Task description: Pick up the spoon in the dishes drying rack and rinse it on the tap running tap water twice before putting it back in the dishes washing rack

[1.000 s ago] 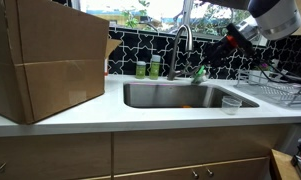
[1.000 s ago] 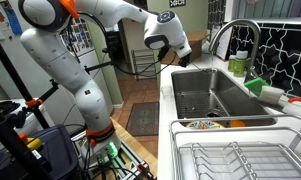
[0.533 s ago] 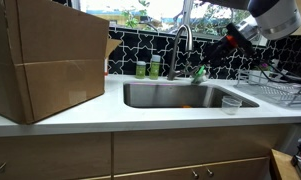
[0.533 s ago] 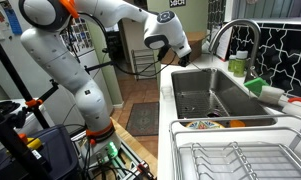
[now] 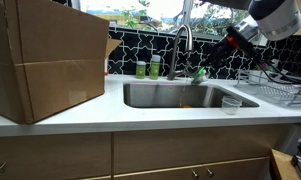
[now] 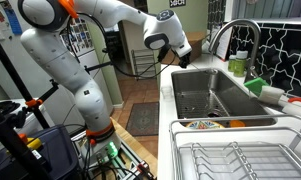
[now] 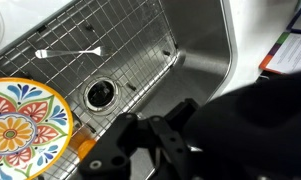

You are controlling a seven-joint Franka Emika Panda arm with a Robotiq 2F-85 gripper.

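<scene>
In the wrist view a slim silver utensil, seemingly a fork [image 7: 70,52], lies flat on the wire grid of the steel sink [image 7: 190,60]. My gripper [image 7: 155,125] hangs above the sink, shut, with what seems to be the spoon between its dark fingers. Both exterior views show the gripper [image 5: 233,39] [image 6: 181,56] high over the sink, close to the tap [image 5: 183,40] [image 6: 233,33]; it hangs between the tap and the dish rack [image 5: 280,93]. The wire dish rack [image 6: 240,160] stands on the counter beside the sink. I cannot make out running water.
A colourful plate [image 7: 20,120] and the drain [image 7: 100,92] are in the sink. Green bottles [image 5: 147,69] stand behind it, a clear cup [image 5: 231,104] at its corner. A big cardboard box [image 5: 45,60] fills one end of the counter.
</scene>
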